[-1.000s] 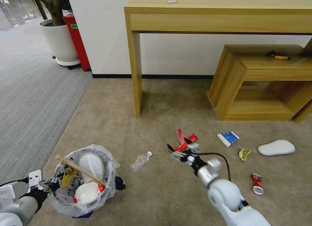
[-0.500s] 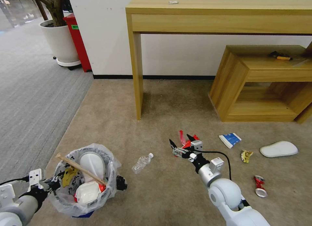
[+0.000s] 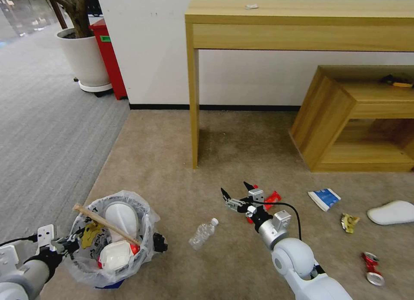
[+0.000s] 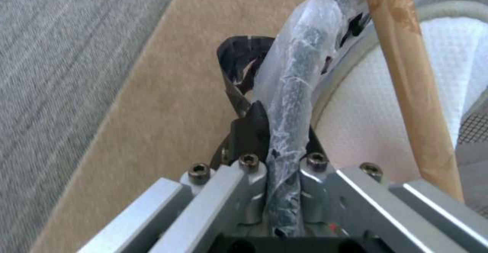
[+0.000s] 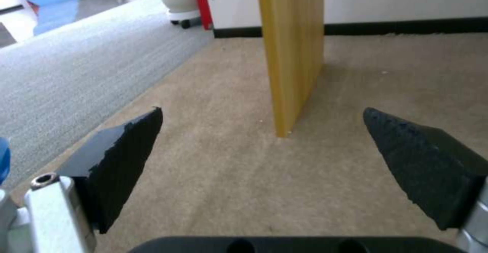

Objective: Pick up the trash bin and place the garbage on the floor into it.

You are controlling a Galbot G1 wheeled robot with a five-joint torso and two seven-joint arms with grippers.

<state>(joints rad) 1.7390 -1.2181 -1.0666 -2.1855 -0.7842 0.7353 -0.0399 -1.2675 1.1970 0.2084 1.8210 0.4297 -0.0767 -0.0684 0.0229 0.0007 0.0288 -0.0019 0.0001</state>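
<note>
In the head view the trash bin (image 3: 110, 241), lined with a crinkled clear bag, sits low at the left and holds a wooden stick (image 3: 105, 225), a white insole (image 3: 120, 217) and other litter. My left gripper (image 3: 71, 244) is shut on the bin's rim; the left wrist view shows its fingers clamping the bagged rim (image 4: 300, 73). My right gripper (image 3: 235, 194) hangs open over the beige floor (image 3: 172, 162), with nothing between its fingertips (image 5: 122, 161). On the floor lie a clear bottle (image 3: 202, 234), red wrapper (image 3: 271, 199), blue-white packet (image 3: 324, 198), yellow wrapper (image 3: 348, 222), white insole (image 3: 394, 212) and crushed can (image 3: 371, 269).
A tall wooden table (image 3: 302, 19) stands ahead, its leg (image 3: 194, 105) just beyond the right gripper. A low wooden shelf (image 3: 358, 118) is at the right. A white plant pot (image 3: 86, 58) and a red box (image 3: 108, 58) stand far left on grey striped carpet (image 3: 43, 127).
The whole picture has shifted right, so the camera turned. My right gripper has moved left, off the red wrapper, which stays on the floor. The left gripper still holds the bin.
</note>
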